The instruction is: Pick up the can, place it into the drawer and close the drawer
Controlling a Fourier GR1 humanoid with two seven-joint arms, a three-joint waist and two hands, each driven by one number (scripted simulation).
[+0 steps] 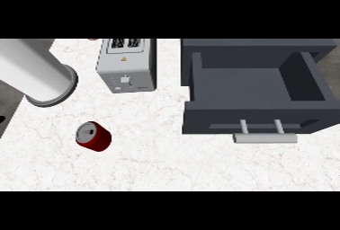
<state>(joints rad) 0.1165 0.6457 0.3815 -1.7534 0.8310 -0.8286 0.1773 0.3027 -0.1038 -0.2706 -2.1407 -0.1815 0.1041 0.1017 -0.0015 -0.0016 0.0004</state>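
Currently I am logging: red can (93,136) standing on white marble table (166,166); grey drawer (256,92) sitting pulled open; toaster (126,65) behind; just a black fingertip showing at the left edge, fingers' state untellable.

The white marbled counter top (199,166) lies open along its whole near side, and a wide bare stretch runs between the small dark red can with a silver lid (93,136) and the dark grey open drawer box (256,83), whose cavity is unobstructed from above. The drawer's light grey bar handle (264,137) juts out toward the near side. Farther back, the silver two-slot toaster (126,65) stands between the can's area and the drawer, and the tall white cylinder on a grey base (36,72) crowds the far left corner.
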